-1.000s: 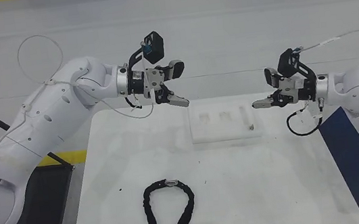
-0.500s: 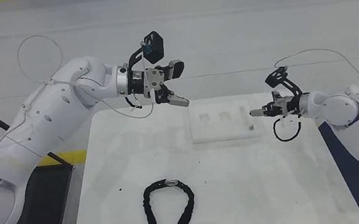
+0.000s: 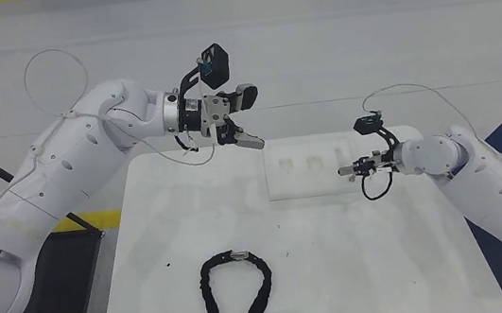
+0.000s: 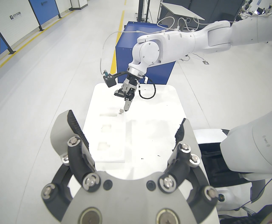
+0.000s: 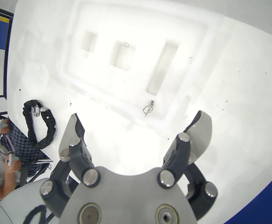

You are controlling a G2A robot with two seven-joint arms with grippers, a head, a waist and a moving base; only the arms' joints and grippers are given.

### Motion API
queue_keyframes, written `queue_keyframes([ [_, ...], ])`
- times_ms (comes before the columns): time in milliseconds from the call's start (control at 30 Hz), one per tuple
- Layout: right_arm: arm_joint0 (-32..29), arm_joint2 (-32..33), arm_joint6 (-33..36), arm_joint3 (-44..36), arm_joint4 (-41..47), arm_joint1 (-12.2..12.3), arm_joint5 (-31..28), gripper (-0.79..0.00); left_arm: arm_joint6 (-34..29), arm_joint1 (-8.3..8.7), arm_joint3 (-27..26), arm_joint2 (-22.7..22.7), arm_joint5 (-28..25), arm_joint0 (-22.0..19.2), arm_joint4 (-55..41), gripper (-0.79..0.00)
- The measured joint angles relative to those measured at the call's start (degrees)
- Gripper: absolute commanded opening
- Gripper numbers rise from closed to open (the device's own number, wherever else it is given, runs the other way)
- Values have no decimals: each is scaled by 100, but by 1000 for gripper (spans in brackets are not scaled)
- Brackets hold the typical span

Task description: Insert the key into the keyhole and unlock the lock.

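Shiny metal key (image 5: 148, 108) — cloth-sleeved lock (image 5: 51, 124)

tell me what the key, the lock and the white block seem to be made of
Key: likely metal, thin, silvery, on a wire ring. Lock: black woven fabric sleeve, wrinkled and matt, probably over a chain; its cylinder looks chromed, mirror-bright. White block: probably foam, matt, with cut pockets.
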Motion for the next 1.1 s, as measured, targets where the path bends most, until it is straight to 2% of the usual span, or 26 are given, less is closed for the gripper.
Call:
queue_keyframes([
  [467,402,-608,-166,1003,99,-552,2,0,0,0,0,0,0,0,0,0],
  [967,405,-620,-169,996,89,-555,17,0,0,0,0,0,0,0,0,0],
  [1100,395,-635,-93,592,-426,-531,601,0,0,0,0,0,0,0,0,0],
])
